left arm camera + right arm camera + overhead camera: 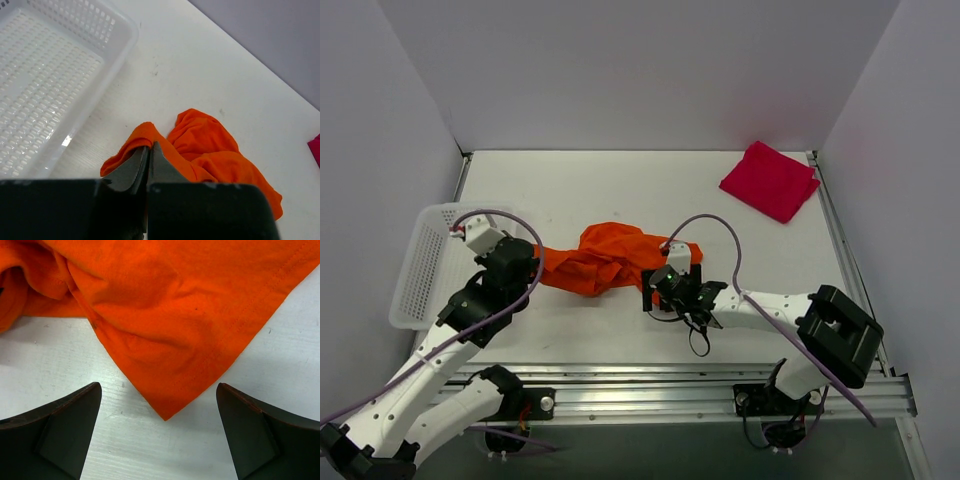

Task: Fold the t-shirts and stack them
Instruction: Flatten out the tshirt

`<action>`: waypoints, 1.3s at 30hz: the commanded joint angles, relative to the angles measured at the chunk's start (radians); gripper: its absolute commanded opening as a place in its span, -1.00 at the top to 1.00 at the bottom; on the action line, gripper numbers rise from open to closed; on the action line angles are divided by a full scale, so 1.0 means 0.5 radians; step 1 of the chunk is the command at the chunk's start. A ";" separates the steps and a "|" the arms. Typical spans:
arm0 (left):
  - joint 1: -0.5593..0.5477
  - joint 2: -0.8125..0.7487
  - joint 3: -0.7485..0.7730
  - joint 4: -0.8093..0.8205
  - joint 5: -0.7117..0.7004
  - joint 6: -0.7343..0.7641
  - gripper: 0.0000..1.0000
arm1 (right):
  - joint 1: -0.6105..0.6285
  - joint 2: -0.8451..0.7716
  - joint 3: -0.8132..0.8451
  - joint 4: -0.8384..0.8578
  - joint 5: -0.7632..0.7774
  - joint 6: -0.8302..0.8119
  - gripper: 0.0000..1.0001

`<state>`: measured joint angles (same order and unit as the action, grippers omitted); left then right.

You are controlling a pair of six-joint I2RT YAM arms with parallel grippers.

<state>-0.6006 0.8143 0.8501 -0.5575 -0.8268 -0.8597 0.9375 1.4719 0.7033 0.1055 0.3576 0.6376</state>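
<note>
The white table carries everything, and two white arms reach onto it from its near edge, one left arm and one right arm.

One container is in view, a white plastic mesh basket at the table's left edge, just beside the left arm's wrist. In the left wrist view the basket shows its perforated floor and a low rounded wall.

There are two shirts. The orange t-shirt lies crumpled in the middle of the table between the two grippers, drawn out to the left in a narrow strip. The red t-shirt lies folded into a flat square at the far right corner, well apart from the orange one. Only a sliver of it shows at the edge of the left wrist view.

The left gripper has its fingers pressed together on a rolled edge of the orange t-shirt — the fabric bunches right at the tips. From above, this gripper sits at the shirt's left end.

The right gripper stands wide apart and holds nothing. A pointed corner of the orange t-shirt lies flat on the table between its two dark fingers, touching neither. From above it sits at the shirt's near right side.
</note>
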 commanded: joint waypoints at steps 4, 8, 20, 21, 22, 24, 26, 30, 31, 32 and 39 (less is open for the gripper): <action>0.011 0.007 0.156 0.038 -0.089 0.179 0.95 | 0.015 0.115 0.051 0.050 -0.003 0.050 -0.86; 0.011 0.019 0.119 0.069 -0.061 0.179 0.95 | 0.018 0.207 0.048 0.080 -0.034 0.072 -0.86; 0.017 0.016 0.033 0.124 -0.070 0.185 0.95 | 0.049 0.400 0.118 0.059 -0.065 0.068 -0.25; 0.020 0.025 0.027 0.127 -0.070 0.182 0.95 | 0.049 0.412 0.118 0.056 -0.068 0.068 -0.08; 0.017 0.025 0.024 0.133 -0.070 0.185 0.95 | 0.046 0.419 0.121 0.044 -0.062 0.068 0.06; 0.029 0.031 0.012 0.145 -0.070 0.185 0.95 | 0.046 0.437 0.121 0.028 -0.053 0.068 0.46; 0.035 0.031 0.006 0.152 -0.067 0.185 0.95 | 0.046 0.455 0.115 0.010 -0.053 0.075 0.76; 0.051 0.037 -0.010 0.170 -0.064 0.191 0.95 | 0.043 0.465 0.085 0.001 -0.053 0.084 1.00; 0.054 0.037 -0.019 0.173 -0.061 0.195 0.95 | 0.043 0.462 0.078 0.001 -0.056 0.087 1.00; 0.057 0.046 -0.022 0.179 -0.061 0.198 0.95 | 0.043 0.440 0.075 -0.005 -0.044 0.096 1.00; 0.054 -0.002 0.085 0.133 -0.089 0.225 0.95 | 0.018 -0.120 0.241 -0.314 0.296 0.078 1.00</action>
<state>-0.5789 0.8486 0.8421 -0.5190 -0.8452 -0.7670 0.9508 1.5810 0.7666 0.0887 0.3855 0.6731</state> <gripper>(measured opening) 0.036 0.024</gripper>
